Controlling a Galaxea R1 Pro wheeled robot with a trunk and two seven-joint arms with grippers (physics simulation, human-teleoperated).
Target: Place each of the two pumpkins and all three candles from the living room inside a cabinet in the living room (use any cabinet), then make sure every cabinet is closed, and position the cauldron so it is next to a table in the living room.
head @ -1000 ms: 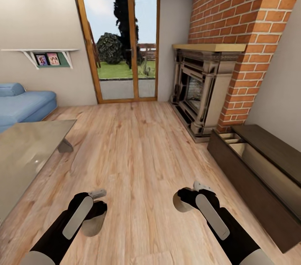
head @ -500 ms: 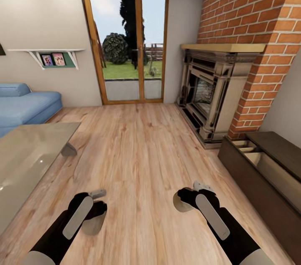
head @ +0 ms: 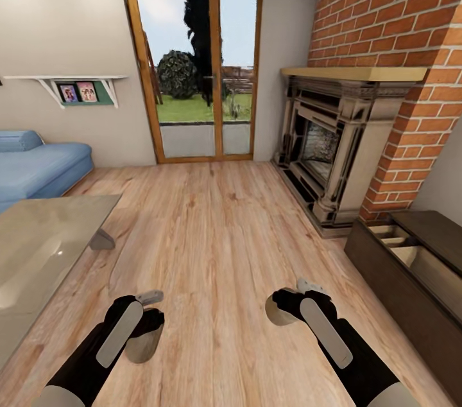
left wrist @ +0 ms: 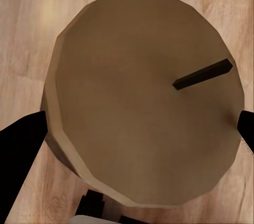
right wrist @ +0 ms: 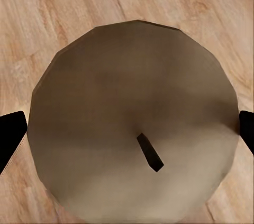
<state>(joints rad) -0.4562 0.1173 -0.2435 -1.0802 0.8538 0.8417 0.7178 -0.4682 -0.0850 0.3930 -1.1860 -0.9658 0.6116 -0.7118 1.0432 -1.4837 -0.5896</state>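
My left gripper [head: 146, 325] is shut on a tan candle [head: 142, 344] low over the floor. In the left wrist view the candle [left wrist: 137, 91], with its dark wick, sits between the black fingers [left wrist: 21, 147]. My right gripper [head: 290, 305] is shut on a second candle [head: 277, 313], which the right wrist view shows as a tan candle [right wrist: 132, 102] between its fingers [right wrist: 10, 136]. The dark-brown cabinet [head: 385, 275] stands to the right with a pale drawer [head: 420, 262] open. The glass-topped table [head: 38, 246] is to the left. The pumpkins and cauldron are out of view.
A brick chimney with a fireplace [head: 327, 150] stands just past the cabinet on the right. A blue sofa [head: 38, 166] is behind the table. A glass door [head: 192, 67] and a wall shelf [head: 70, 83] are at the far wall. Wooden floor [head: 212, 233] stretches ahead.
The whole view has shifted, so the camera has moved: the fireplace and cabinet now lie further right in the picture. Both arms keep the same pose with their candles.
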